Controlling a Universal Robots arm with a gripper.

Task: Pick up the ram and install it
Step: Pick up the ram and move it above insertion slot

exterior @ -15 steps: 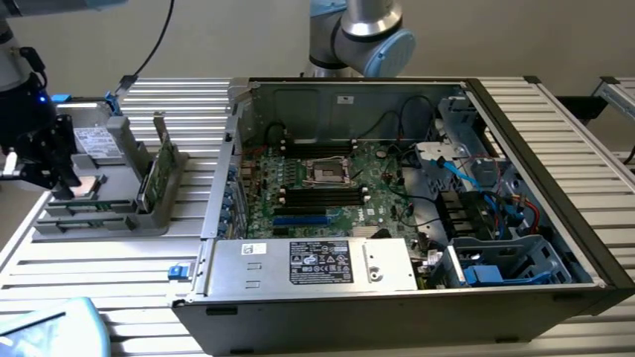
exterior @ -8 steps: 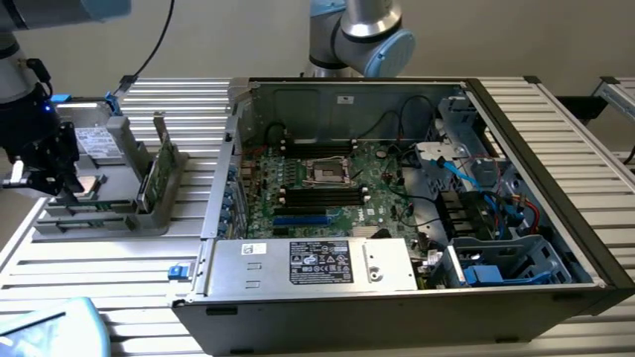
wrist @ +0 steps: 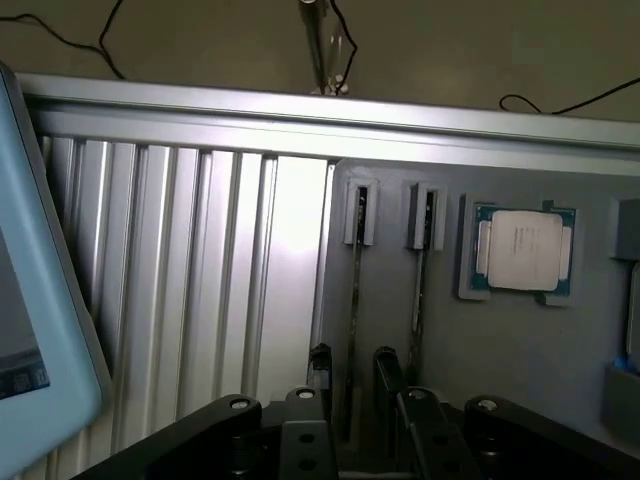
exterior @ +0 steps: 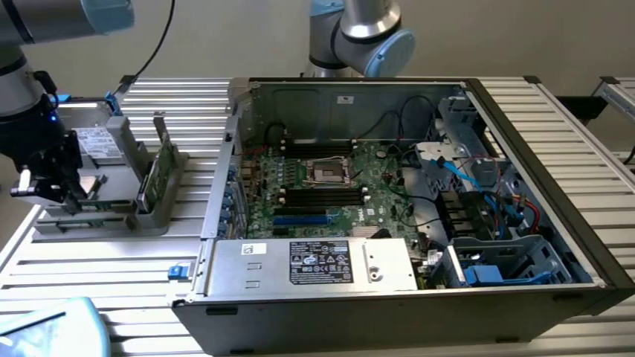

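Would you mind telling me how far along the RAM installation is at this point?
Done: nothing installed; the ram stands in its grey tray. In hand: the open gripper is lined up with it, not gripping. Left: lifting it and seating it in a motherboard slot.

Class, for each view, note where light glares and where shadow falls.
Wrist view: strong glare whitens the ribbed metal table beside the grey holder; the processor chip gleams softly. Exterior view: the table is evenly lit, while the inside of the computer case is dimmer.
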